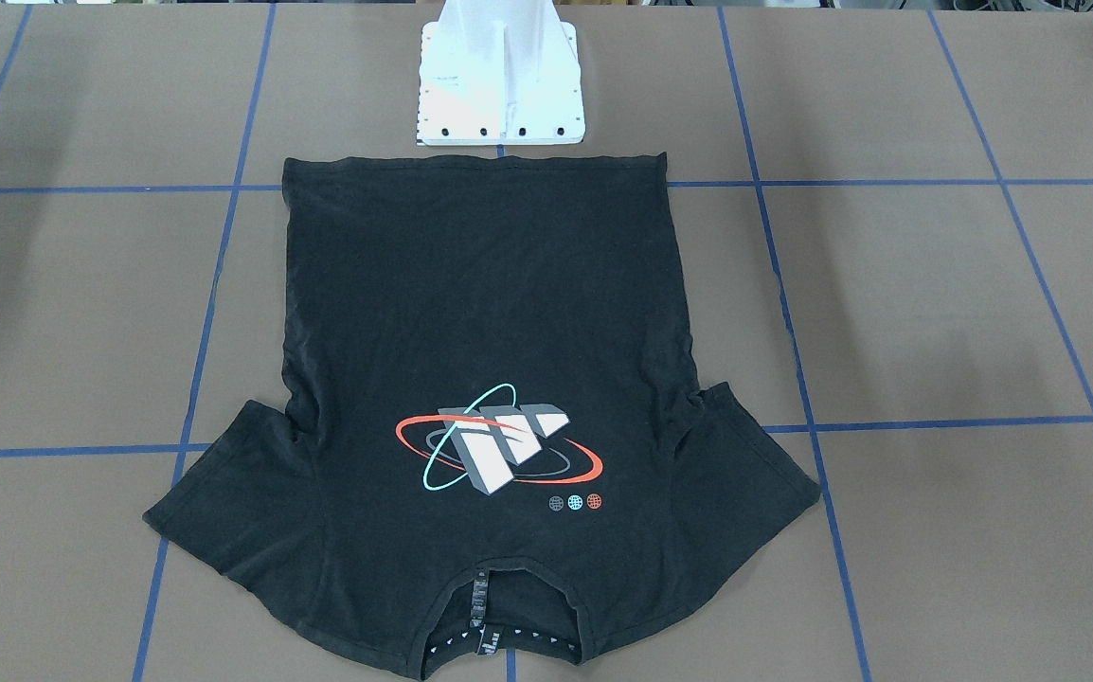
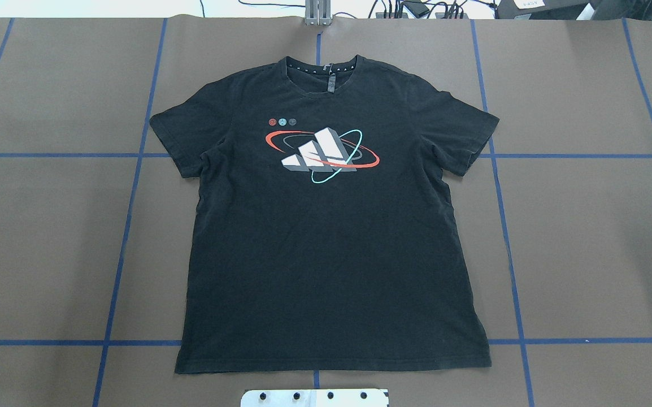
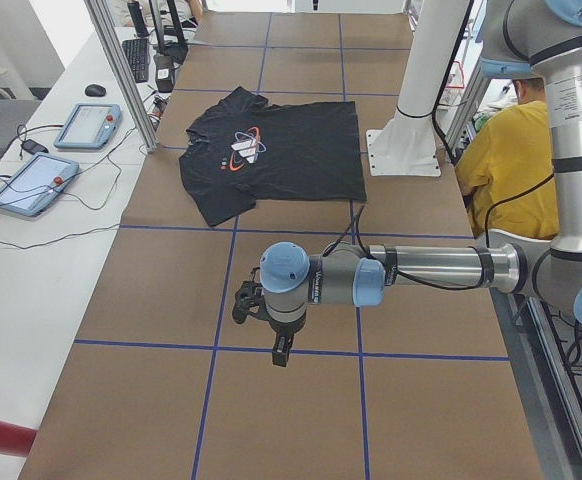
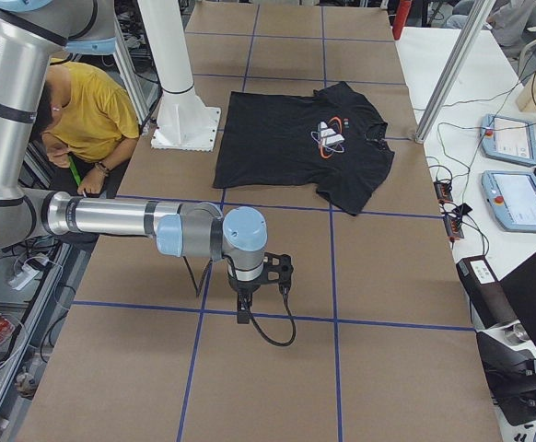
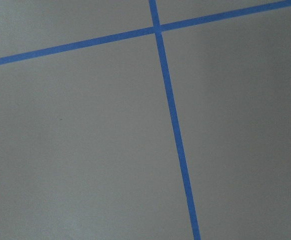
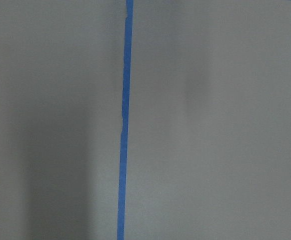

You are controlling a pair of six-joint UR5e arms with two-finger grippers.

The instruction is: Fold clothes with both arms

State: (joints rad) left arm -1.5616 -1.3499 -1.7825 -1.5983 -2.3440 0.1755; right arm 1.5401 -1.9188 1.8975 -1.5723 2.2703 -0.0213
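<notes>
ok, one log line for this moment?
phase: pre-fold | T-shirt: flat, unfolded, logo up | left arm: clear of shirt, over bare table | right arm: same | grip: cannot tell

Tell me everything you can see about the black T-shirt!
The black T-shirt looks like soft cotton. It lies flat and unfolded, printed side up, on the brown table, both short sleeves spread out. Its white, red-orange and teal orbit logo sits on the chest. The collar points away from the robot. Only the table touches it.

The black short-sleeved T-shirt [image 2: 331, 254] lies flat, unfolded, logo up, on the brown table [image 2: 586, 254], grey-silver left arm [image 3: 421, 268] and right arm [image 4: 111, 219] well apart from it.
</notes>
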